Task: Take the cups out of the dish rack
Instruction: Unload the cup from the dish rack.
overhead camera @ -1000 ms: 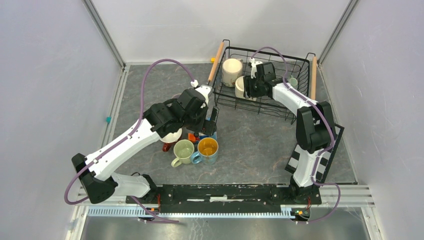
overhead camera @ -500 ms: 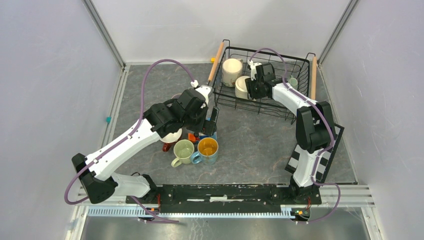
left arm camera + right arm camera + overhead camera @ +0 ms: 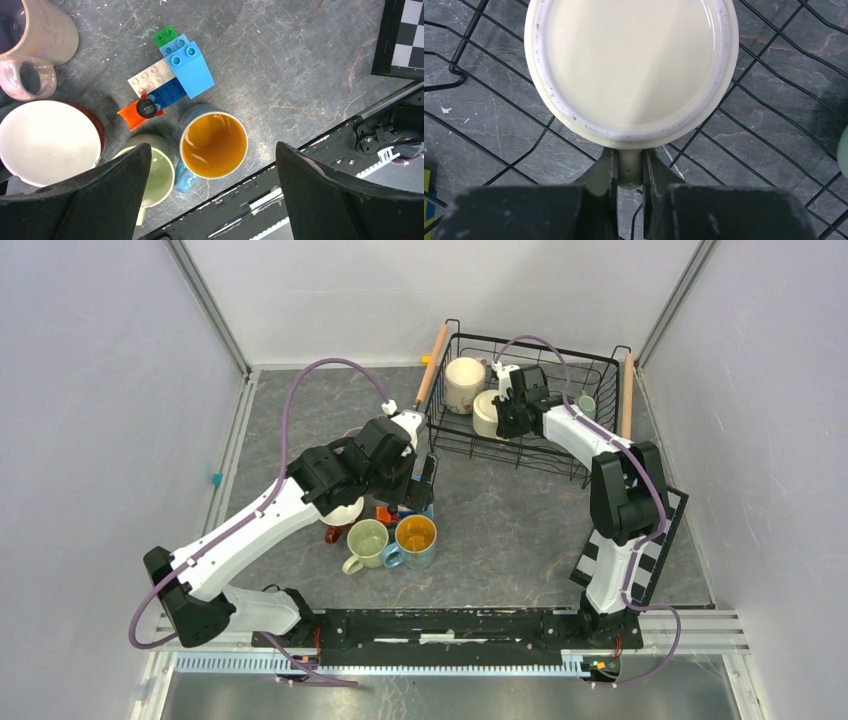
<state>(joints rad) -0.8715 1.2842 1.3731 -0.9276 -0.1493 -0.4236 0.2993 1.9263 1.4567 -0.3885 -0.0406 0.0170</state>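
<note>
Right gripper (image 3: pixel 629 162): jaws closed tight on the handle (image 3: pixel 629 170) of a cream mug (image 3: pixel 631 65). This mug sits inside the dish rack (image 3: pixel 545 455), flat base facing the wrist camera, so nothing of its inside shows.

A second cream mug (image 3: pixel 465 383) stands just beside it at the rack's left end. A pale green mug (image 3: pixel 586 405) is near the right wall.

Left gripper (image 3: pixel 420 485): fingers spread wide and holding nothing, above the table (image 3: pixel 500 530).

Below it, out of the rack and all empty:
- blue mug, yellow inside (image 3: pixel 214 145)
- pale green mug (image 3: pixel 157 172), touching the blue one
- dark red mug, white inside (image 3: pixel 47 142)
- pink-beige mug (image 3: pixel 37 37)

Toy block cluster (image 3: pixel 172 75) lies just beside the blue mug.
</note>
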